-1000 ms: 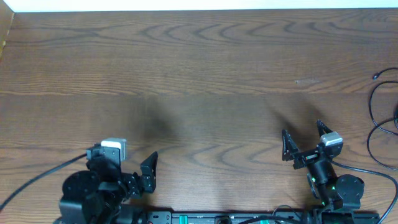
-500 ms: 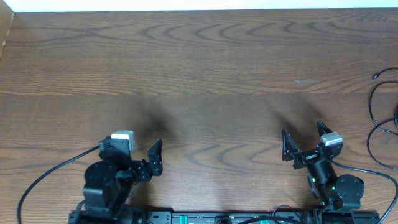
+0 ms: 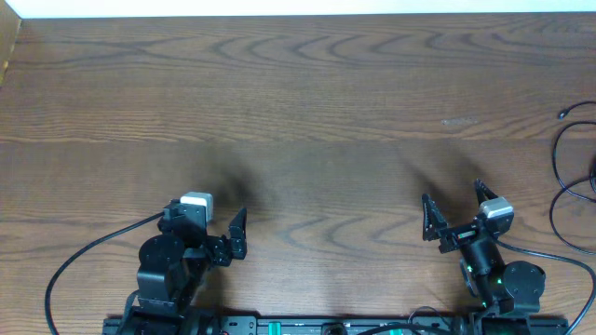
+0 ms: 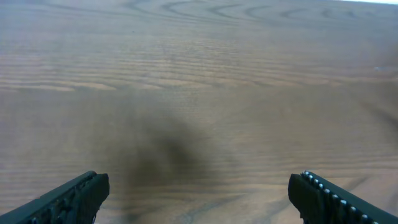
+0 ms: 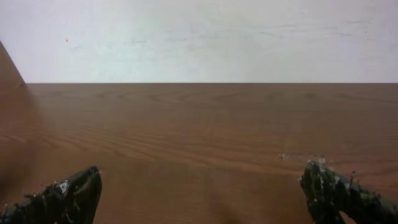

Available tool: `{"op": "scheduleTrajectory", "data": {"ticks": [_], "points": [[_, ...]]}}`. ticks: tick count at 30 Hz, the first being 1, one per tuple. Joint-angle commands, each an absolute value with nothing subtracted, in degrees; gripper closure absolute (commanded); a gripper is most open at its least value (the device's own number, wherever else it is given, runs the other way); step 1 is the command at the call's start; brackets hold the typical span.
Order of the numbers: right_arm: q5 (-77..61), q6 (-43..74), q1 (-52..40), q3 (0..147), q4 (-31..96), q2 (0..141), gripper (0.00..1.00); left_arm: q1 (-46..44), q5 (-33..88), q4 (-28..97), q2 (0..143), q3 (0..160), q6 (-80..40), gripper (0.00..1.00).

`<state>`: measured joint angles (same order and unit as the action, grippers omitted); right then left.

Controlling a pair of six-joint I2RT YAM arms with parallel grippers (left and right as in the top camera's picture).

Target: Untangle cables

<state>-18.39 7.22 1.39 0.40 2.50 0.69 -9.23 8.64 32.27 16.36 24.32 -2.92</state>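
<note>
The cables (image 3: 556,158), thin black loops, lie at the worktop's (image 3: 298,93) far right edge, partly out of frame, well apart from the right claw (image 3: 453,200). They look light, limp and snag-prone; I'd pinch near a plug end. That claw and the left claw (image 3: 212,228) gape wide, empty. No containers in sight.

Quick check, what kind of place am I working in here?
Probably a robotics lab bench: wood-grain table, plain white wall, left arm and right arm mounted at its edge.
</note>
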Motion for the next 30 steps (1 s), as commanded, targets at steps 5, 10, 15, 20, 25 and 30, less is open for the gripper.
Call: {"op": "scheduleTrajectory", "data": {"ticks": [5,10,15,20,25,30], "points": [[-18.33,7.66,1.04,0.32,2.79,0.3,0.01,-9.45,8.38,31.57,16.08,24.21,3.95,0.02],[-18.33,7.68,1.04,0.32,2.79,0.3,0.01,-9.45,8.29,31.57,16.08,24.21,4.97,0.02],[-18.33,7.68,1.04,0.32,2.79,0.3,0.01,-9.45,8.05,31.55,16.08,24.16,6.48,0.02],[-18.33,7.66,1.04,0.32,2.79,0.3,0.01,-9.45,7.88,30.76,16.08,22.96,7.7,0.02],[-18.33,7.66,1.04,0.32,2.79,0.3,0.01,-9.45,7.9,28.45,16.08,20.1,7.68,0.02],[-18.33,7.68,1.04,0.32,2.79,0.3,0.01,-9.45,7.88,25.06,16.08,16.75,7.7,0.02]]}}
